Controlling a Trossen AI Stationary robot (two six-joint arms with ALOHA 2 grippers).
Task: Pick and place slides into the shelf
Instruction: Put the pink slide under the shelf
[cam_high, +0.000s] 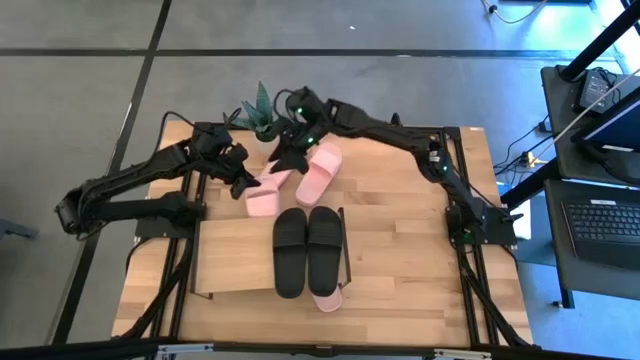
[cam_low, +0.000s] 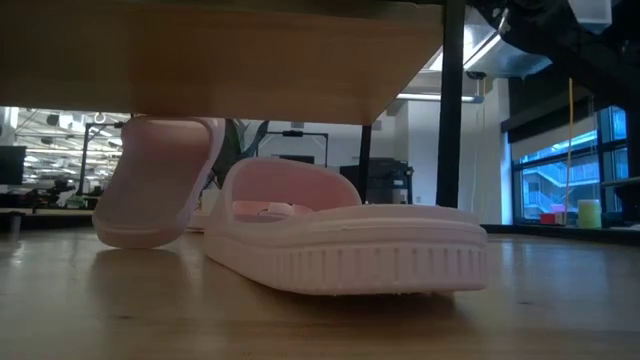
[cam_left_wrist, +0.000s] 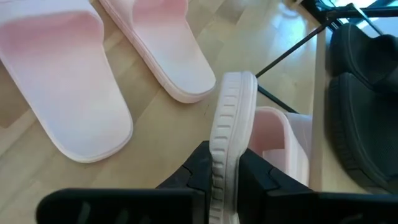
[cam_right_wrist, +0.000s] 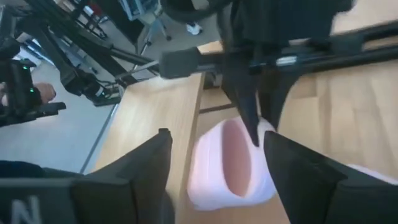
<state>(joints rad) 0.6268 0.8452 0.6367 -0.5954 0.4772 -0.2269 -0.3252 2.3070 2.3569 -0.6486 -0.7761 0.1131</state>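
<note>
My left gripper is shut on a pale pink slide turned up on its side edge, just beyond the shelf's far edge. My right gripper hangs open just beyond that slide, with nothing between its fingers. Two more pink slides lie flat on the table, soles down. The black pair lies on the shelf's top board. Another pink slide rests flat on the table under the shelf, its near end poking out. My left gripper pinches the pink slide's sole between its two fingers, one on each flat face, next to the strap. The fingers slant downward from the table's left. The slide stands on edge, its ribbed side wall up. Whether its low end touches the table I cannot tell.
A potted plant stands at the table's far edge, behind both grippers. The shelf's thin black end frame runs beside the black pair. Bare tabletop lies to the right of the shelf.
</note>
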